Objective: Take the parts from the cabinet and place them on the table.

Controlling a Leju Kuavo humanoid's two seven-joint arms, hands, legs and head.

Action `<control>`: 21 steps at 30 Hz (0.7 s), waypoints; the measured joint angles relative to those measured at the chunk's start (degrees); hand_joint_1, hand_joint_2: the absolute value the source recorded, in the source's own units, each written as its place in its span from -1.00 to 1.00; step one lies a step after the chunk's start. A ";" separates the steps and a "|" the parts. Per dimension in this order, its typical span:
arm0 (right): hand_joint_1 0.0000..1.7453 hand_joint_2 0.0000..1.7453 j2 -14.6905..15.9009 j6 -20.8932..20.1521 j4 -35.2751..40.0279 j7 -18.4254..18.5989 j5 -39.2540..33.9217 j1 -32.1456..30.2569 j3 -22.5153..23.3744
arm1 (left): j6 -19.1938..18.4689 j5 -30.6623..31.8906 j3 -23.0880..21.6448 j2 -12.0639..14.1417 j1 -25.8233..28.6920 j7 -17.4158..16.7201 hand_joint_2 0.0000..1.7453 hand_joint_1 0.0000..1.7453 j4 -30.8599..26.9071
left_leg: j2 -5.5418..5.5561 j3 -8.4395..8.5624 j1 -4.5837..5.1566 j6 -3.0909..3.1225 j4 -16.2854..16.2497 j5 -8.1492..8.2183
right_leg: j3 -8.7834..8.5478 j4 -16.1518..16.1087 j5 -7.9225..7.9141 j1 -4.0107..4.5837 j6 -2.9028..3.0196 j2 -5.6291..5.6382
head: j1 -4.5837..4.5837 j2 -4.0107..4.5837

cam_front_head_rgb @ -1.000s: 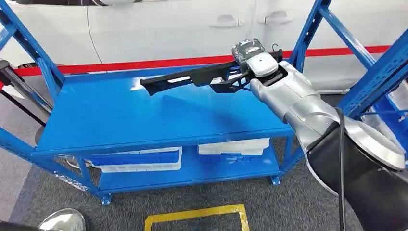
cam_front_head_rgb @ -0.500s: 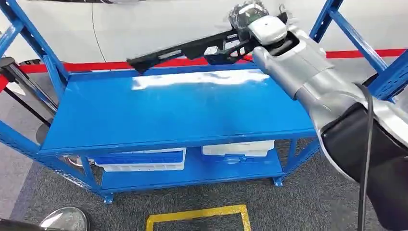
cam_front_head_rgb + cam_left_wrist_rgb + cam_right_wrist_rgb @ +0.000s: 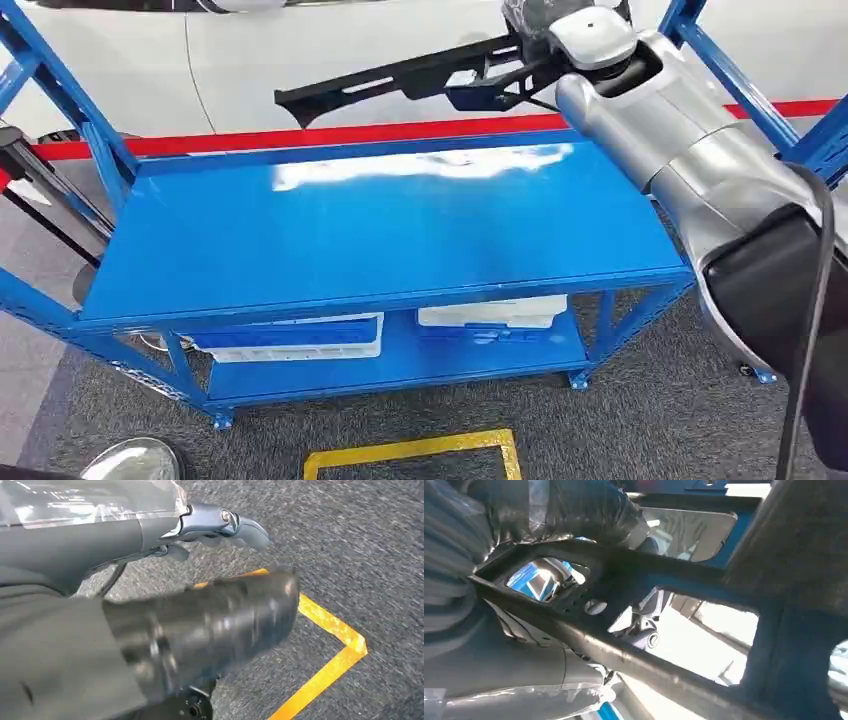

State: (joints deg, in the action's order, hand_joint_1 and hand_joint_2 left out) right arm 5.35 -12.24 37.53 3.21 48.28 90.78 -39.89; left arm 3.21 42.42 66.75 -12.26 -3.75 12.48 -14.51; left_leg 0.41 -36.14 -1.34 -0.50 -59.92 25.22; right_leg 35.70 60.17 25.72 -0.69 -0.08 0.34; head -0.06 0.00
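A long black plastic part [image 3: 400,75] hangs in the air above the back edge of the blue rack's top shelf [image 3: 380,230], its thin end pointing left. My right hand [image 3: 565,30], wrapped in clear film, grips the part's thicker framed end at the upper right. In the right wrist view the part's black bars [image 3: 624,650] cross the picture in front of the film-covered right hand [image 3: 479,550]. My left hand [image 3: 220,522] hangs low over grey carpet, fingers stretched out with nothing in them.
Two white trays [image 3: 290,338] [image 3: 492,312] lie on the rack's lower shelf. Blue uprights [image 3: 60,100] [image 3: 735,75] stand at both ends. A white car and a red stripe [image 3: 250,135] run behind. Yellow tape [image 3: 410,450] marks the carpet in front.
My right arm has lifted the black part from just above the shelf up and back, clear of the surface. The view has shifted slightly too.
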 joint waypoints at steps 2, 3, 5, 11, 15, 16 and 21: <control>1.00 1.00 0.96 -0.09 1.14 0.46 -0.46 0.16 0.04 | -0.04 0.26 0.00 -0.02 -0.01 0.35 1.00 -1.00 0.00 | 0.07 -0.24 0.14 0.65 -0.28 0.06 | -0.07 -0.34 -0.20 0.04 -0.60 -0.01 | -0.07 0.00; 1.00 1.00 1.53 -0.17 1.51 0.57 -0.70 0.25 0.04 | -0.04 0.42 0.00 -0.02 -0.02 0.44 1.00 -1.00 0.00 | 0.04 -0.12 0.13 1.08 -0.08 -0.12 | -0.14 -0.36 -0.19 0.00 -0.79 0.00 | -0.07 0.02; 1.00 1.00 2.32 -0.42 2.28 0.59 -0.96 0.34 0.11 | -0.04 0.50 0.00 -0.07 0.02 0.53 1.00 -1.00 0.00 | -0.08 0.43 -0.12 1.90 0.69 -0.32 | 0.71 1.90 1.85 -0.22 -1.18 -0.15 | 0.00 0.02; 1.00 1.00 3.83 -0.50 2.84 0.77 -1.14 -0.11 0.26 | -0.61 0.81 0.00 -0.06 0.00 1.13 1.00 -1.00 0.00 | -0.01 0.84 0.40 2.63 0.61 -0.04 | 6.84 13.42 4.14 -0.14 -1.10 -0.15 | -0.02 0.02; 1.00 1.00 4.48 -0.37 3.65 0.74 -1.38 0.00 0.26 | -0.57 2.36 -0.17 -0.37 -0.22 2.54 1.00 -1.00 0.09 | 0.06 0.83 0.79 2.18 0.45 0.23 | 0.39 -0.48 -1.07 0.72 0.33 -0.12 | 0.00 0.00; 1.00 1.00 4.64 -0.33 3.74 0.74 -1.40 -0.10 0.26 | -0.57 2.60 -0.17 -0.37 -0.27 2.62 1.00 -1.00 0.09 | 0.00 0.69 0.64 1.90 0.51 0.08 | 0.53 -0.39 -0.94 0.91 0.34 -0.12 | -0.07 0.00; 1.00 1.00 5.09 -0.35 4.31 0.77 -1.47 -0.30 0.26 | -0.48 1.94 -0.13 -0.22 -0.29 3.17 1.00 -1.00 0.07 | -0.07 -1.12 0.77 0.86 -4.06 3.67 | -0.30 -1.66 -1.34 -0.05 1.21 -0.47 | -0.07 0.02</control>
State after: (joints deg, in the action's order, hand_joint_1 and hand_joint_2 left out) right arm 10.45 -12.59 41.83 3.98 46.82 90.48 -39.63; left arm 2.73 44.37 66.62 -12.48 -4.04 15.65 -14.45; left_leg 0.34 -37.26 -0.56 0.36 -63.98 28.89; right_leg 35.40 58.52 24.37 -0.74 1.13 -0.13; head -0.13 0.02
